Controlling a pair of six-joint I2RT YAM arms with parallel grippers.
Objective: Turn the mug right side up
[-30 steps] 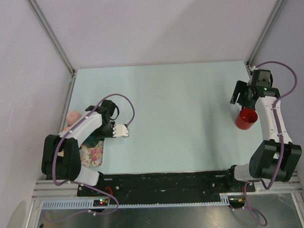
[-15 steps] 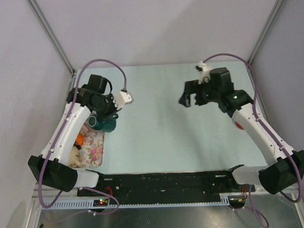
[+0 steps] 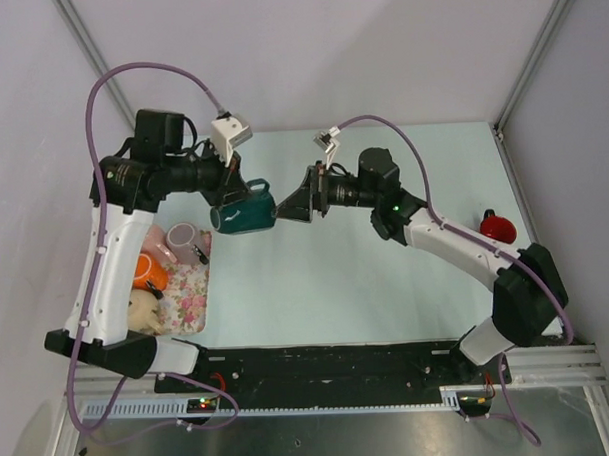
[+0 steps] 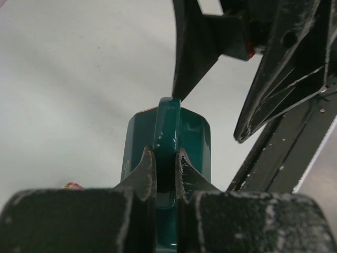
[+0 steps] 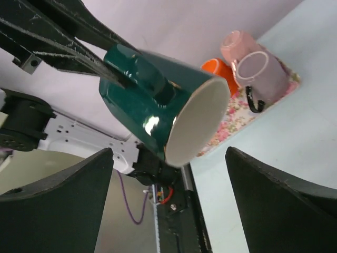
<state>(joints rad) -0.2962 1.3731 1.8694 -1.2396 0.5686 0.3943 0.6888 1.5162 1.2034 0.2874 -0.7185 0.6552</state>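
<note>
Left gripper point(image 4: 165, 158) is clamped on the handle point(image 4: 167, 120) of the teal mug point(image 3: 246, 216) (glazed, slippery, fragile) toward the far-left corner; your right gripper point(image 3: 290, 204) stands spread: take the rim.

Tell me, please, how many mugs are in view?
6: a teal mug in the left pincer, a red mug at far right, and an orange mug, pink mug, lilac mug and beige mug on the floral tray; others may be hidden.
</note>
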